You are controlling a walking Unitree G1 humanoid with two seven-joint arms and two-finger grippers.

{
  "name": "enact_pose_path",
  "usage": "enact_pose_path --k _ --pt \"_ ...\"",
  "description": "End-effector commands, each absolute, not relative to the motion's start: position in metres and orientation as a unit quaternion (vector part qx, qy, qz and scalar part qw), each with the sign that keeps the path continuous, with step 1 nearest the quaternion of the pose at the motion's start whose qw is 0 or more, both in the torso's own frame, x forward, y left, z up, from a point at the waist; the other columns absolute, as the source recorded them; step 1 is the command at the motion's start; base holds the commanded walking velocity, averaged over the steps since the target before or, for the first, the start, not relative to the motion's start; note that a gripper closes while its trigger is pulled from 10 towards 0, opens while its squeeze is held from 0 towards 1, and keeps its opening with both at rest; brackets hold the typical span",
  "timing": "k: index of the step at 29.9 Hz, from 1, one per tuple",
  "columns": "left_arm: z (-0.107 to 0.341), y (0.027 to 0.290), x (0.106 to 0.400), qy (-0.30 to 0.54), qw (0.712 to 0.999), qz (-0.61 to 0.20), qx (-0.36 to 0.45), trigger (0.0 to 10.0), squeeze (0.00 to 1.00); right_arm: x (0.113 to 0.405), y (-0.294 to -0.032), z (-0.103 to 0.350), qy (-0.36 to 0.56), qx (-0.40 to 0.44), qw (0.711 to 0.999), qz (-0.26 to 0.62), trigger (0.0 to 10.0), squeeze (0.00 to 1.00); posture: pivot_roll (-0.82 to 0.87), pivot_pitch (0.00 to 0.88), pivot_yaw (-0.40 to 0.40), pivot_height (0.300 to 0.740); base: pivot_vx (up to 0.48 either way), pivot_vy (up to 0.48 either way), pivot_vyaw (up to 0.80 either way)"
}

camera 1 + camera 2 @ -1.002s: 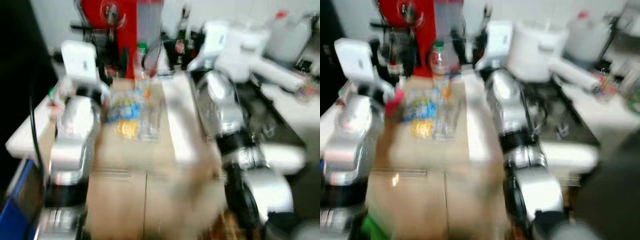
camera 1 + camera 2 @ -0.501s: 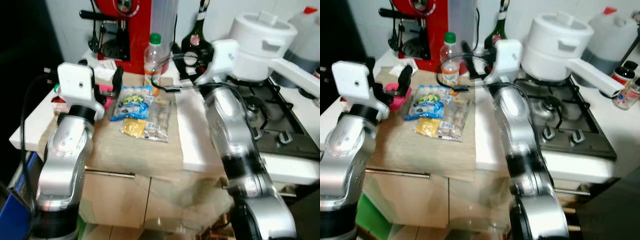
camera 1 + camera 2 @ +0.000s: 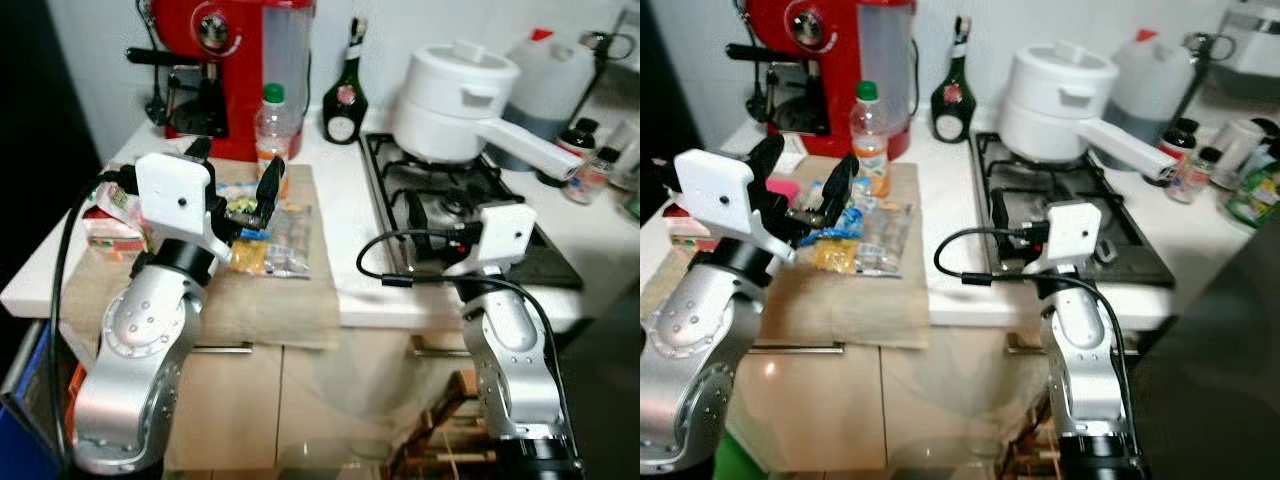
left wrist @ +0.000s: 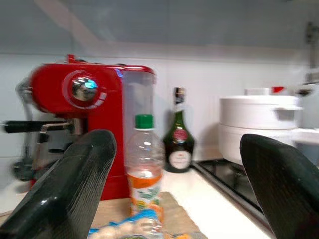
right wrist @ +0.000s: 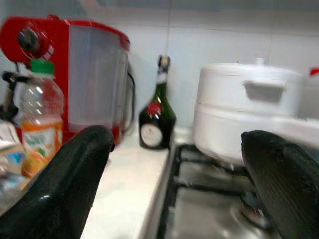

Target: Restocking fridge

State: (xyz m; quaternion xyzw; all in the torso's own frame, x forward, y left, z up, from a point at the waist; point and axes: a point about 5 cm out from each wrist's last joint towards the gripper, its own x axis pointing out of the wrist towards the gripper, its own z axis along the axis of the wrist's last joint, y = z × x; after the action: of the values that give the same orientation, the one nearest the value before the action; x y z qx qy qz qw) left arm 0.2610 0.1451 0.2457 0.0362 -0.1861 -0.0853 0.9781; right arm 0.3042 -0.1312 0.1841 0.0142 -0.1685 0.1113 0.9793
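A clear plastic bottle [image 3: 272, 124] with a green cap and orange label stands upright on the counter in front of the red coffee machine. Just before it, several snack bags [image 3: 278, 246] in blue, yellow and clear wrap lie on a beige cloth mat. My left gripper [image 3: 232, 168] hovers open above the near left side of the bags, with the bottle [image 4: 144, 164] straight ahead between its fingers. My right gripper [image 5: 174, 144] is open with nothing between its fingers. It is held low at the counter's front edge before the hob. The right arm's white wrist block [image 3: 505, 232] hides one of its fingers in the head views.
A red coffee machine [image 3: 215, 70], a dark green bottle [image 3: 343, 95] and a white pot [image 3: 455, 90] on the gas hob [image 3: 430, 210] line the back. A white jug [image 3: 555, 70] and small bottles stand far right. A red packet [image 3: 105, 228] lies at the left. Cabinet doors are below.
The view has steadied and shifted. My right arm has drawn back from beside the bottle to the counter's front edge by the hob. The left gripper stays over the bags.
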Motion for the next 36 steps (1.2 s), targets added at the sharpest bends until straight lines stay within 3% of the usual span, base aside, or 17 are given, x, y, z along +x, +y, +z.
enact_pose_path --k 1,7,14,19,28,36 --pt "0.247 0.153 0.266 -0.183 0.98 -0.052 0.052 10.0 0.0 0.311 -0.126 0.191 -0.171 0.015 0.977 0.125 10.0 0.0 0.05 0.0 -0.053 0.74 0.382 0.289 0.0" --pt "0.25 0.152 0.27 -0.192 0.979 -0.047 0.051 10.0 0.0 0.331 -0.113 0.214 -0.193 0.03 0.969 0.151 10.0 0.0 0.06 0.0 -0.05 0.74 0.395 0.271 0.14" --pt "0.258 0.153 0.272 -0.206 0.975 -0.045 0.064 10.0 0.0 0.337 -0.101 0.227 -0.21 0.04 0.963 0.166 10.0 0.0 0.07 0.0 -0.059 0.74 0.399 0.265 0.79" --pt "0.287 0.151 0.277 -0.26 0.958 -0.062 0.102 10.0 0.0 0.338 -0.096 0.269 -0.278 0.04 0.947 0.157 10.0 0.0 0.07 0.0 -0.054 0.74 0.428 0.0 0.0" --pt "0.316 0.147 0.28 -0.295 0.947 -0.093 0.092 10.0 0.0 0.346 -0.118 0.322 -0.354 0.041 0.932 0.069 10.0 0.0 0.07 0.0 -0.045 0.74 0.089 0.0 0.0" --pt "0.307 0.142 0.284 -0.273 0.952 -0.115 0.079 10.0 0.0 0.364 -0.128 0.312 -0.31 0.052 0.949 0.037 10.0 0.0 0.07 0.0 -0.037 0.74 0.0 0.0 0.0"
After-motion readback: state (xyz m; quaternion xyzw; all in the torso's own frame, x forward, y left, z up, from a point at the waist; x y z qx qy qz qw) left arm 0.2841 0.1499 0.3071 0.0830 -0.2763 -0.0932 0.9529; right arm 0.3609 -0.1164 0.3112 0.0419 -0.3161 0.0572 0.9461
